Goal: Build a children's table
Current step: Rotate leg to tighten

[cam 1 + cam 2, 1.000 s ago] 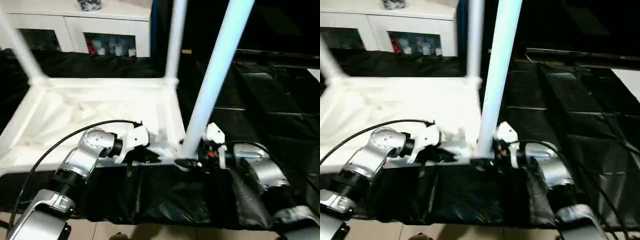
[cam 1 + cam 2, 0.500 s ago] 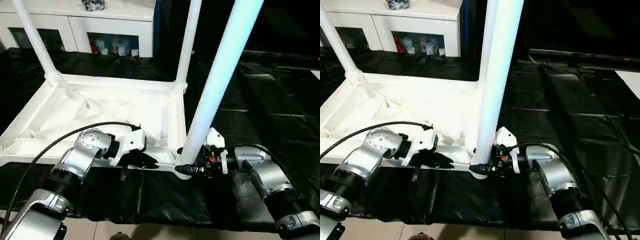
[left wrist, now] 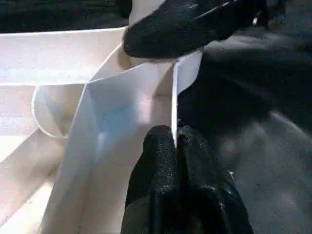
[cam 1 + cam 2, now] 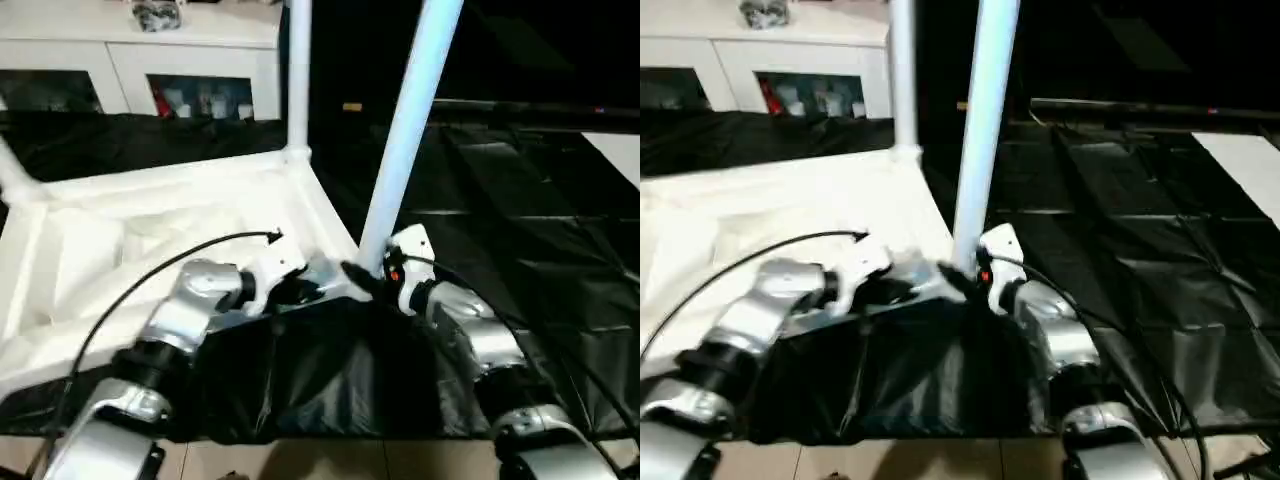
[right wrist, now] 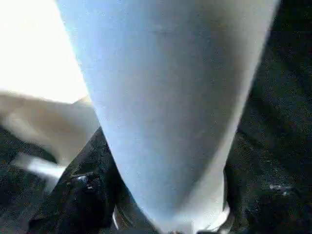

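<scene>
The children's table lies upside down on the black-draped surface, its white ribbed top [image 4: 150,230] facing up. Legs stand in its corner sockets: one at the near right corner [image 4: 408,140], one behind it [image 4: 297,80], and a third at the far left [image 4: 12,175]. My left gripper [image 4: 305,292] is shut on the thin front rim wall next to the near right corner; the left wrist view shows its fingertips [image 3: 163,146] pinching that wall. My right gripper [image 4: 362,275] is closed around the base of the near leg [image 5: 165,97], with one black finger [image 5: 85,195] against its side.
A white cabinet [image 4: 140,60] with glass doors stands behind the work surface. Black drape [image 4: 520,200] covers the surface to the right of the table. A black cable [image 4: 150,280] arcs over my left forearm. The surface's front edge and the floor [image 4: 300,455] lie just below my arms.
The table has been turned, and its top now sits skewed in the head view, near right corner farther up. Both grippers stay at that corner; the right one has narrowed on the leg.
</scene>
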Tool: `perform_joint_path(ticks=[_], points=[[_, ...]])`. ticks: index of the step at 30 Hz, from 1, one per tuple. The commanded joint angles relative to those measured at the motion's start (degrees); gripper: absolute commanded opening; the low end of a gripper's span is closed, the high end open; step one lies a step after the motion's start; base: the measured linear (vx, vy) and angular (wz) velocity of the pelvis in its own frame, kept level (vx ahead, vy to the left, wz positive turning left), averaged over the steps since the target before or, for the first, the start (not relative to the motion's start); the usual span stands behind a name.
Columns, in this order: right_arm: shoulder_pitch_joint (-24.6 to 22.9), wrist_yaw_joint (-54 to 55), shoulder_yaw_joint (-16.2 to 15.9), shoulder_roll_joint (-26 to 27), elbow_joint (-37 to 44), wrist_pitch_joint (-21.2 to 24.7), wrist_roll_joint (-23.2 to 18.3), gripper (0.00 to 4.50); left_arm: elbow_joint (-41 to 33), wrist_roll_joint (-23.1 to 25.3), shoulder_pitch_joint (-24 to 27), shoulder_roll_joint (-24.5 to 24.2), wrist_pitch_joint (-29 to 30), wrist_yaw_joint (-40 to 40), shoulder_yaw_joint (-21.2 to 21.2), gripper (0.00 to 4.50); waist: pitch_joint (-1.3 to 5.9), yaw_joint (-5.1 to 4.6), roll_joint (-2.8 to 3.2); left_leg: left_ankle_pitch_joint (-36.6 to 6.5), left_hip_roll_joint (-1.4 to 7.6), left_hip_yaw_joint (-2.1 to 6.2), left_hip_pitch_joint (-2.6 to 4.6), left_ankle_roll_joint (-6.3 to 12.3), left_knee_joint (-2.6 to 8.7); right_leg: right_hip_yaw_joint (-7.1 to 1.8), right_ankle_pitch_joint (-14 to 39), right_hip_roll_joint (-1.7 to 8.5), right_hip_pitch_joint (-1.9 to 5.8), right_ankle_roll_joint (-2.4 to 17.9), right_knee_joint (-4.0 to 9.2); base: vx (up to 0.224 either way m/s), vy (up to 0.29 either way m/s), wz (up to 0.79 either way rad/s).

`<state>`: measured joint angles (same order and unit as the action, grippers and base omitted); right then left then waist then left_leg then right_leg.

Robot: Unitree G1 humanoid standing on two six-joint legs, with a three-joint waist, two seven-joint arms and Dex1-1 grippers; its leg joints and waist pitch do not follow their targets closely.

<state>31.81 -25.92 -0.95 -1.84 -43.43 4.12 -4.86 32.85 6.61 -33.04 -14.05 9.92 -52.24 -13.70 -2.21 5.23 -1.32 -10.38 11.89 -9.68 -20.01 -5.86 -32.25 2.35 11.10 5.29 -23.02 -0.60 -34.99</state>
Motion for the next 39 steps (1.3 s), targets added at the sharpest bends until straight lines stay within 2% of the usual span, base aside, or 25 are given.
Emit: perform_joint_path(ticks=[1,3,5,6,7,8,11,17,21,22,24,25,28,30,32,39], points=[[0.7,6.5,-3.0,5.7,-5.5,1.7,2.2,2.59,-1.3,-0.2,-2.2,6.0,0.4,4.6,-2.4,0.00,2.47,-0.02,0.34,-19.0,0.76,0.15,0.12,-1.86,4.58,-1.65,22.2,2.46,1.58,8.6,5.34,0.000,0.000,0.00],[1.3,6.2,-3.0,6.4,-6.5,-0.5,1.9,2.59,-1.4,0.2,-2.2,6.6,0.2,4.9,-2.8,0.00,2.60,0.07,0.23,-18.7,0.74,0.09,0.13,-1.51,4.45,-1.65,20.7,2.44,1.62,8.6,5.33,0.000,0.000,0.00],[1.2,3.5,-3.8,6.1,-6.2,-2.0,1.9,3.14,-1.6,0.2,-2.1,6.6,-0.2,4.3,-3.1,0.00,2.75,0.08,0.19,-17.3,0.69,-0.03,-0.26,-0.60,4.36,-1.65,16.0,2.19,1.96,9.1,4.92,0.000,0.000,0.00],[1.2,1.9,-3.5,5.9,-5.8,-2.5,1.4,3.14,-1.9,0.3,-1.9,6.5,-0.1,4.1,-3.2,0.00,2.77,0.11,0.11,-16.3,0.65,-0.14,-0.35,-0.09,4.27,-1.66,14.2,2.14,2.08,9.5,4.77,0.000,0.000,0.00],[1.2,1.2,-2.8,5.8,-5.5,-2.3,0.5,3.34,-2.0,0.3,-1.8,6.1,-0.2,3.7,-3.3,0.00,2.81,0.17,0.04,-16.0,0.66,-0.26,-0.24,0.40,4.18,-1.67,13.8,2.17,2.08,9.8,4.75,0.000,0.000,0.00],[1.1,0.7,-2.6,5.7,-5.2,-2.2,0.2,3.34,-2.2,0.4,-1.7,5.8,-0.4,3.4,-3.4,0.00,2.84,0.21,0.11,-15.7,0.70,-0.27,-0.21,0.55,4.16,-1.69,13.4,2.24,2.11,10.0,4.72,0.000,0.000,0.00],[0.9,-2.7,-3.6,3.7,-5.2,-4.2,1.7,3.68,-3.7,-0.2,-0.6,3.6,-2.2,-0.1,-3.6,0.00,2.94,0.24,0.01,-13.5,0.71,-0.31,-0.54,1.28,4.09,-1.65,11.4,2.28,2.43,10.5,4.47,0.000,0.000,0.00],[0.2,-11.5,-5.4,-0.3,-4.3,-5.7,1.7,3.79,-6.0,-1.7,1.2,0.1,-3.8,-6.7,-4.1,0.00,3.07,0.22,-0.03,-11.6,0.82,-0.43,-0.51,2.35,3.76,-1.56,6.8,2.21,2.64,12.4,3.89,0.000,0.000,0.00],[-1.8,-26.6,-8.4,-5.7,0.6,-6.0,0.6,3.79,-5.6,-2.9,1.2,-3.4,-6.5,-12.4,-4.0,0.00,3.05,0.56,-0.01,-10.3,0.90,-0.59,-0.25,4.00,3.46,-1.52,1.7,2.01,2.78,14.1,3.41,0.000,0.000,0.00],[-1.8,-26.6,-8.4,-5.7,0.6,-6.0,0.6,3.79,-5.6,-2.9,1.2,-3.5,-6.5,-12.5,-4.0,0.00,3.00,0.63,-0.05,-10.5,0.90,-0.62,-0.28,4.14,3.46,-1.51,1.8,1.97,2.81,14.1,3.40,0.000,0.000,0.00],[-2.9,-32.9,-9.9,-7.8,3.3,-5.6,-0.4,3.79,-5.2,-3.4,0.9,-4.5,-7.1,-14.3,-3.7,0.00,2.93,1.08,-0.05,-11.0,1.07,-0.66,-0.10,4.03,3.50,-1.45,3.0,2.08,2.77,14.4,3.47,0.000,0.000,0.00],[-3.9,-38.2,-11.3,-9.8,5.6,-5.4,-1.3,3.79,-4.6,-3.7,0.6,-5.5,-7.6,-15.7,-3.5,0.00,2.97,1.41,-0.26,-11.3,1.12,-0.73,-0.12,4.20,3.40,-1.43,3.4,2.01,2.90,14.3,3.41,0.000,0.000,0.00],[-5.0,-44.1,-12.7,-11.9,7.9,-4.4,-2.6,3.79,-3.3,-4.0,0.0,-6.8,-8.5,-17.3,-3.3,0.00,2.87,1.89,-0.15,-11.6,1.22,-0.75,-0.08,4.21,3.46,-1.45,4.2,2.06,2.67,14.5,3.41,0.000,0.000,0.00],[-5.7,-47.3,-13.2,-12.9,9.7,-2.8,-3.6,3.79,-2.6,-4.3,-0.4,-7.5,-9.0,-18.8,-3.2,0.00,2.79,2.30,-0.48,-12.5,1.23,-0.74,-0.07,3.76,3.52,-1.51,6.6,2.21,2.68,13.9,3.58,0.000,0.000,0.00],[-6.5,-50.5,-13.9,-13.8,11.8,-1.0,-4.2,3.79,-2.0,-4.7,-0.7,-8.2,-9.3,-20.2,-3.0,0.00,2.80,2.88,-0.40,-12.6,1.31,-0.70,0.00,3.42,3.59,-1.61,8.2,2.32,2.61,13.3,3.71,0.000,0.000,0.00],[-7.6,-53.9,-15.7,-15.3,14.7,1.7,-4.6,3.27,0.0,-4.8,-1.5,-9.7,-10.8,-22.4,-3.0,0.00,2.90,3.20,-0.45,-11.5,1.23,-0.64,-0.04,2.62,3.56,-1.52,7.1,2.32,2.56,13.3,3.50,0.000,0.000,0.00]])
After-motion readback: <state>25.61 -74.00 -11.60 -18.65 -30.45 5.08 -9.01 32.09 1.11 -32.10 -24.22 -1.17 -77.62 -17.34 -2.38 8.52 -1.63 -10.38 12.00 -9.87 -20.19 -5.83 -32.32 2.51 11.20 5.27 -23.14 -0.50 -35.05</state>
